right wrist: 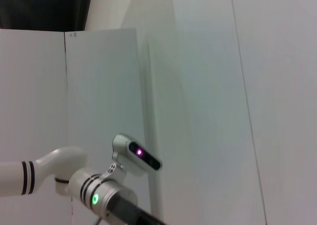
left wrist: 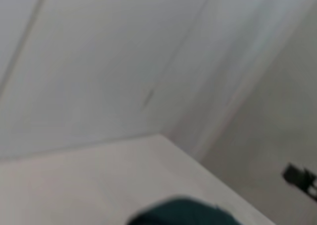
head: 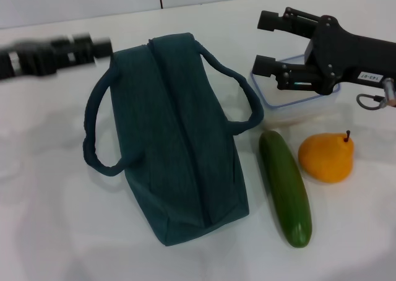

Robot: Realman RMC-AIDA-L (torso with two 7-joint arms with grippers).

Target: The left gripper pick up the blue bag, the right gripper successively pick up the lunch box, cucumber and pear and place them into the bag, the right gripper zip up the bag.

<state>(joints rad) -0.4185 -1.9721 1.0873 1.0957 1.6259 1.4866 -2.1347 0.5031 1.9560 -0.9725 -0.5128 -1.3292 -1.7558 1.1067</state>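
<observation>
The blue bag [head: 173, 145] lies zipped on the white table, handles spread to both sides; a sliver of the bag [left wrist: 181, 212] shows in the left wrist view. My left gripper [head: 99, 48] hovers, blurred, just beyond the bag's far left corner. My right gripper [head: 268, 43] hangs open above the far right, holding nothing. Under it sits the lunch box [head: 296, 99], partly hidden by the fingers. The cucumber [head: 285, 188] lies right of the bag, and the pear [head: 327, 158] stands right of the cucumber.
The white table [head: 49, 219] ends at a pale wall [head: 80, 2] behind. The right wrist view shows only wall panels and a white arm segment [right wrist: 54, 168] with a green light.
</observation>
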